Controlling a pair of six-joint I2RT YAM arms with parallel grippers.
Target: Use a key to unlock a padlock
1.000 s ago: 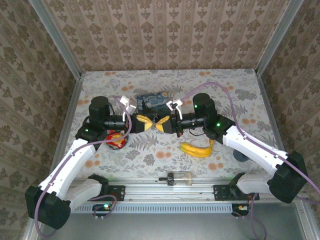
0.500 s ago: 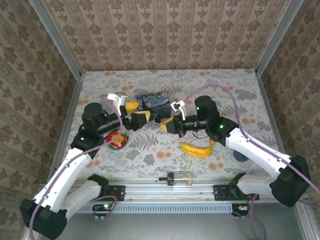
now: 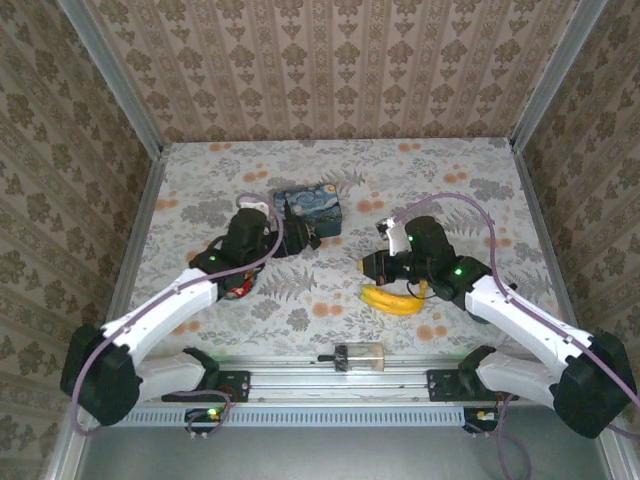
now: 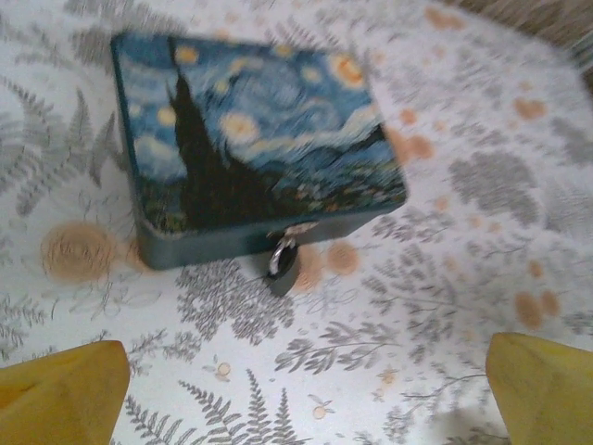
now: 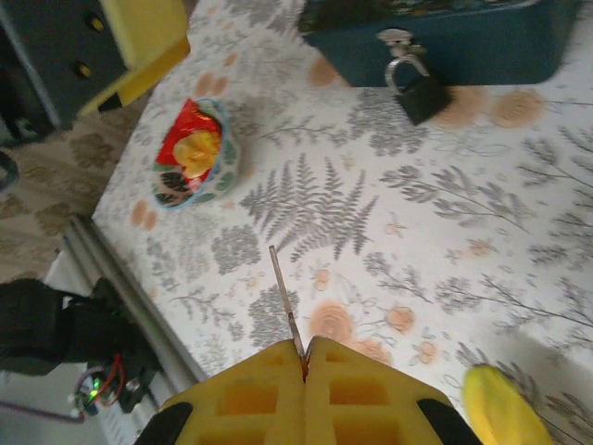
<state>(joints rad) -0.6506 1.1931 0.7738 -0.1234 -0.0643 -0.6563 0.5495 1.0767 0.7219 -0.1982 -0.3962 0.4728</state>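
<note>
Nearest, at six o'clock on the table (image 3: pixel 450 180), lies a clear cylinder (image 3: pixel 360 355). Beyond it, the banana (image 3: pixel 392 298) sits just beside the right gripper (image 5: pixel 304 357), whose fingers are pressed together, pinching a thin key (image 5: pixel 285 297). Farther on, the left gripper (image 4: pixel 301 371) hovers with its fingers spread wide. At its twelve o'clock, the small dark padlock (image 4: pixel 283 264) hangs from the latch (image 4: pixel 295 229) of the blue tin box (image 4: pixel 250 139).
</note>
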